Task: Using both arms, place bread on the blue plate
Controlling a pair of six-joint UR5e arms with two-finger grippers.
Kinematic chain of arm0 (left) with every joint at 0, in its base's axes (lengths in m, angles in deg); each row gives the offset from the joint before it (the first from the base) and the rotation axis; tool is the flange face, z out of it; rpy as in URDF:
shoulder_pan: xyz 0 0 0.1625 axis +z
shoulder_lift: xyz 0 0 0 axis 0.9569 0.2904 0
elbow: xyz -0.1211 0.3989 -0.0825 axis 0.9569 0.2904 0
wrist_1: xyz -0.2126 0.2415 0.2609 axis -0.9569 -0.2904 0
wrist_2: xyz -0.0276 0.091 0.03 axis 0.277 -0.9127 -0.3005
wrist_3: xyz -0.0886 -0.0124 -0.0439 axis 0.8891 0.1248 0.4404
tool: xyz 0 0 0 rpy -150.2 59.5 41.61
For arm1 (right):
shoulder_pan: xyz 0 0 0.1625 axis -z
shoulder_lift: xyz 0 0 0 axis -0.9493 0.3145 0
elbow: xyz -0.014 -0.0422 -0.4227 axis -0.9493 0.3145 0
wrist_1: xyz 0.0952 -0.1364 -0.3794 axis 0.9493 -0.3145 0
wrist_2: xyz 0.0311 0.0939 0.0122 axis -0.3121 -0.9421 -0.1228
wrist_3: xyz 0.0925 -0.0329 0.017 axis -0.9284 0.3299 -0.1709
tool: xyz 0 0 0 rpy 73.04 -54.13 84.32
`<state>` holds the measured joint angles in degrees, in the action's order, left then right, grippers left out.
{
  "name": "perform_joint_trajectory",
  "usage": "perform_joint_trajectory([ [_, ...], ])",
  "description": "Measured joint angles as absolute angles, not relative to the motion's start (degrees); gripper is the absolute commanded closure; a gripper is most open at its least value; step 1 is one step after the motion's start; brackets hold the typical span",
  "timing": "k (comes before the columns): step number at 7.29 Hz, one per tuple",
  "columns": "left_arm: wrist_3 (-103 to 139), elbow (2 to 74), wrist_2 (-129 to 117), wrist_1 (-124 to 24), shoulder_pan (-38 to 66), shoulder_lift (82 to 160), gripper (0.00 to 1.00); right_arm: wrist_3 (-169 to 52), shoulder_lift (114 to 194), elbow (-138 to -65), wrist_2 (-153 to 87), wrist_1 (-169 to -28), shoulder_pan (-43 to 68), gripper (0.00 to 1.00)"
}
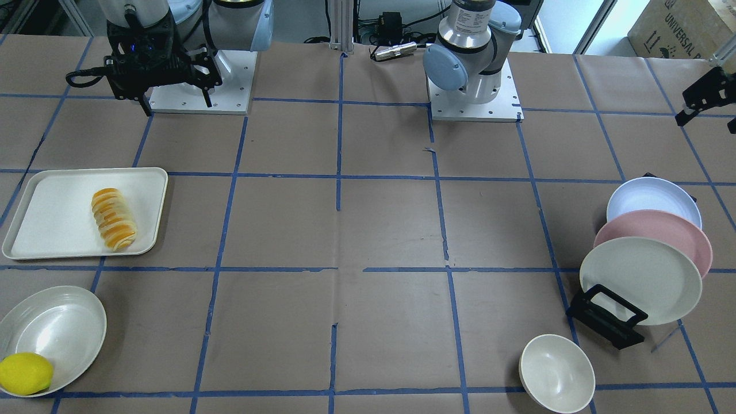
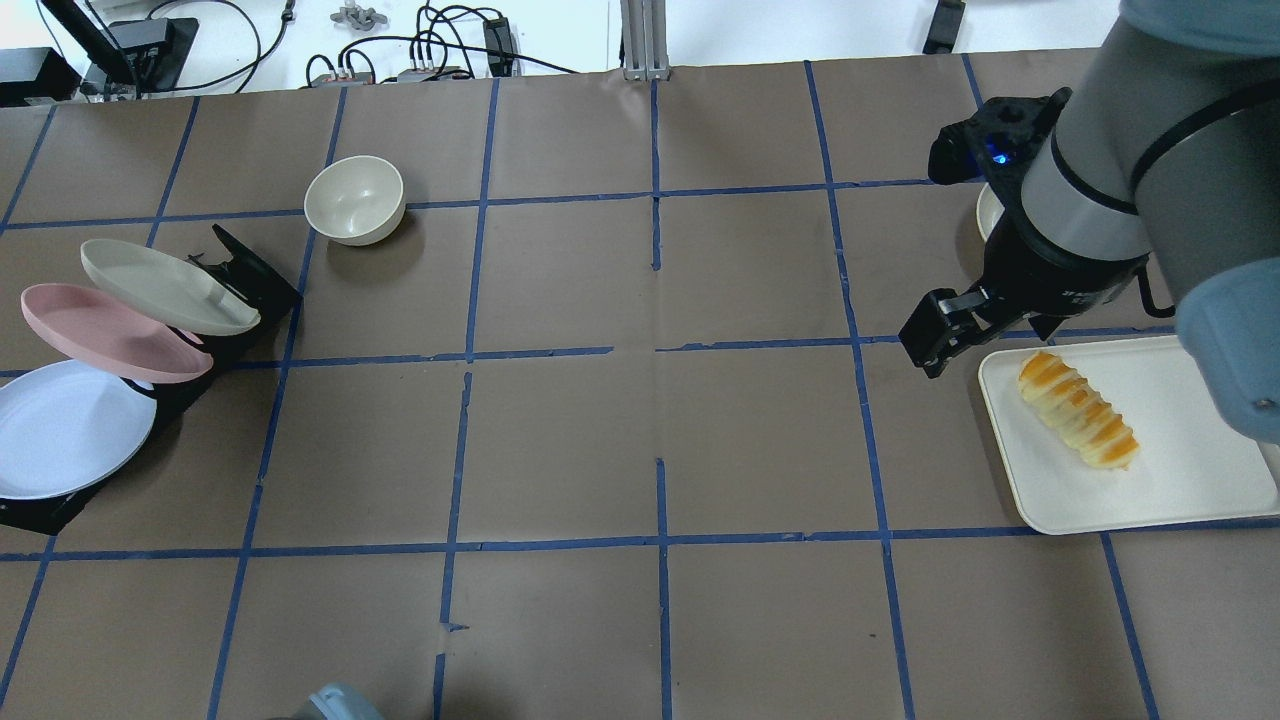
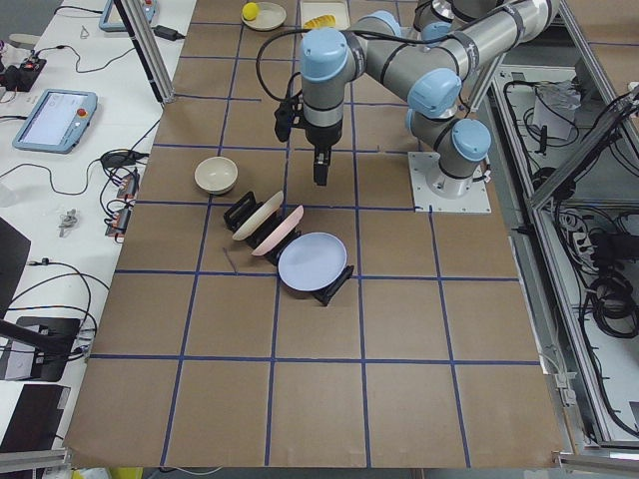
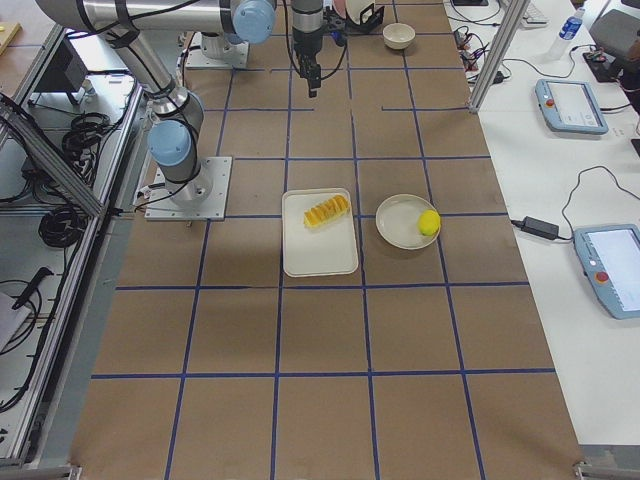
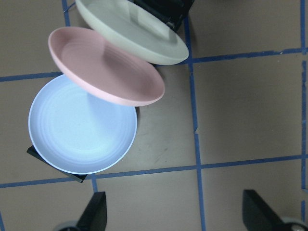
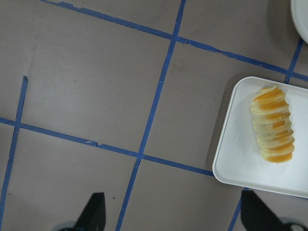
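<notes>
Exterior front-facing view: we see the ridged, orange-and-cream striped bread point(image 1: 114, 219) lying on the white tray point(image 1: 52, 233), the lemon point(image 1: 25, 373) in a bowl point(image 1: 60, 325); left hand point(image 5: 175, 214) and right hand point(image 6: 174, 211) both spread.

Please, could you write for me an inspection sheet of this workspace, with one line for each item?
Surface: table covered in brown paper with a blue tape grid; no spills seen.
Job's things: bread lies on the white tray; blue plate leans at one end of the black rack, next to the pink plate and cream plate.
Clutter: small bowl; shallow dish with a lemon at its rim.
Grippers: left gripper open, empty, near the rack; right gripper open, empty, beside the tray.
Cables: cables bundled on the bench beyond the table.
Surroundings: teach pendants on a side bench; cardboard box.
</notes>
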<state>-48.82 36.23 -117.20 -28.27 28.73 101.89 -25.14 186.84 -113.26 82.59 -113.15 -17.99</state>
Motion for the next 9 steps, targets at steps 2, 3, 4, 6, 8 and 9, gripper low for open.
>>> perform_joint_trajectory([
  [2,-56.34,34.56,-114.59,-24.71,34.60,109.71,0.00,-25.11,186.92,-113.45,82.63,-113.16,-17.98,0.00],
  [3,-58.54,33.65,-113.71,-22.57,36.55,114.13,0.00,-24.99,186.90,-113.68,82.63,-113.18,-17.95,0.00],
  [4,-60.02,31.95,-113.02,-21.29,37.71,118.58,0.00,-24.02,186.79,-114.19,82.72,-113.21,-17.75,0.00],
  [6,-61.62,28.27,-111.92,-20.58,38.59,125.79,0.00,-13.29,186.68,-117.20,83.64,-117.10,-16.02,0.00],
  [8,-62.62,25.23,-110.70,-20.50,38.65,131.46,0.01,2.39,186.89,-120.52,83.71,-120.80,-9.88,0.00],
  [9,-62.72,24.54,-110.49,-20.51,38.55,133.77,0.05,8.98,186.95,-122.05,83.31,-121.80,-4.99,0.00],
])
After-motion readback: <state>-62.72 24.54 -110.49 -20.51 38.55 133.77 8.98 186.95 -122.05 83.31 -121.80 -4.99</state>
